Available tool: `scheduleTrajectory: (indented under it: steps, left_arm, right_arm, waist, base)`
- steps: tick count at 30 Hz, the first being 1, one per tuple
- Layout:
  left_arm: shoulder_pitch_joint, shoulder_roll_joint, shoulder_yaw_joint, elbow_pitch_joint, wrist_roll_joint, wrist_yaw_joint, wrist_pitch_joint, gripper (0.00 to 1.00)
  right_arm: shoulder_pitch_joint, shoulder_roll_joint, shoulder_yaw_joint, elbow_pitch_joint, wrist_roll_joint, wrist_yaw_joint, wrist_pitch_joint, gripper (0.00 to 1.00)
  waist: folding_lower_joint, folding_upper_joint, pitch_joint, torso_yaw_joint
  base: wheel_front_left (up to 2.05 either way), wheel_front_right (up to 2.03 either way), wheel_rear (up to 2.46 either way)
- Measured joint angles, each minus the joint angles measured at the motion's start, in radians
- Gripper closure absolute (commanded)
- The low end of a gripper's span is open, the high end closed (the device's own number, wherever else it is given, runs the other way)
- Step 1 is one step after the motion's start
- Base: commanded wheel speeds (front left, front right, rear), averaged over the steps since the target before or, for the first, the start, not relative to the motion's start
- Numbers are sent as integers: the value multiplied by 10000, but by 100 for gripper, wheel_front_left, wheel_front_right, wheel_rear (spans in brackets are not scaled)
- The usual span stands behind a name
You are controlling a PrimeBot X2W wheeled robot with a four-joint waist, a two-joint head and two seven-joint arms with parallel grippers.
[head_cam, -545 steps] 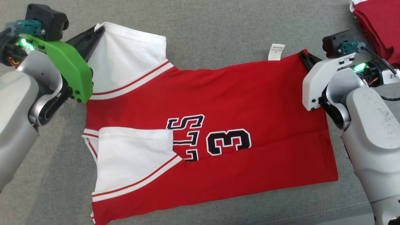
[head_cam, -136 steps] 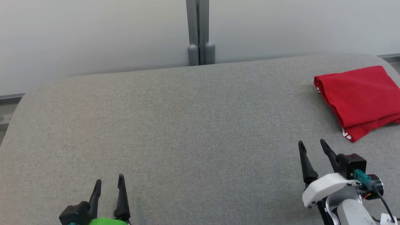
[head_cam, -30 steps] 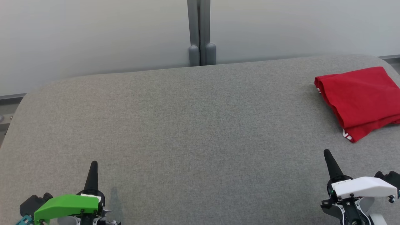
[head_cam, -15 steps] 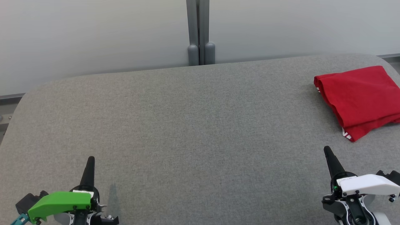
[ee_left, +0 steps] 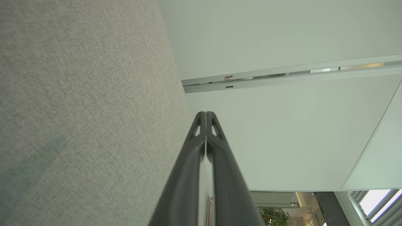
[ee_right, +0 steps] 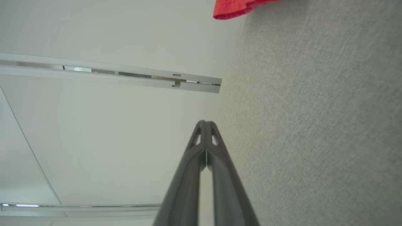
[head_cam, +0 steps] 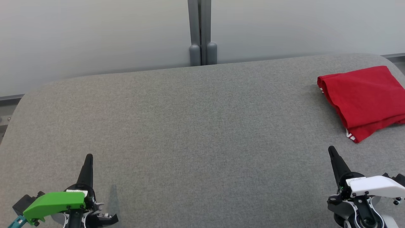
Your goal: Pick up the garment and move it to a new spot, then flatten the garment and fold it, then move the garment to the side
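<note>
The red garment (head_cam: 364,98) lies folded into a compact stack at the far right of the grey padded table (head_cam: 190,126); its edge (ee_right: 235,9) also peeks in at the top of the right wrist view. My left gripper (head_cam: 89,157) is at the lower left of the head view, shut and empty, turned on its side over the table. In the left wrist view its fingers (ee_left: 206,114) are pressed together. My right gripper (head_cam: 331,149) sits at the lower right, also shut and empty, a short way in front of the garment; its tips (ee_right: 205,123) meet.
A pale wall panel with a grey vertical post (head_cam: 201,31) stands behind the table's far edge. The table's rounded corners fall away at left and right. Grey fabric stretches wide between the two grippers.
Both grippers have stayed shut and drifted slightly, the left one a little higher and leftward in the view. The garment has not moved.
</note>
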Motion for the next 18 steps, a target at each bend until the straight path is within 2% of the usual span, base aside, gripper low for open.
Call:
scheduleTrajectory:
  steps: [18]
  left_arm:
    - [-210, -2, 257, -48, -1078, -61, 343, 100]
  right_arm:
    - [-74, -12, -84, -132, 1300, -2, 334, 100]
  waist:
    - [0, 0, 38, -41]
  base:
    - [0, 0, 0]
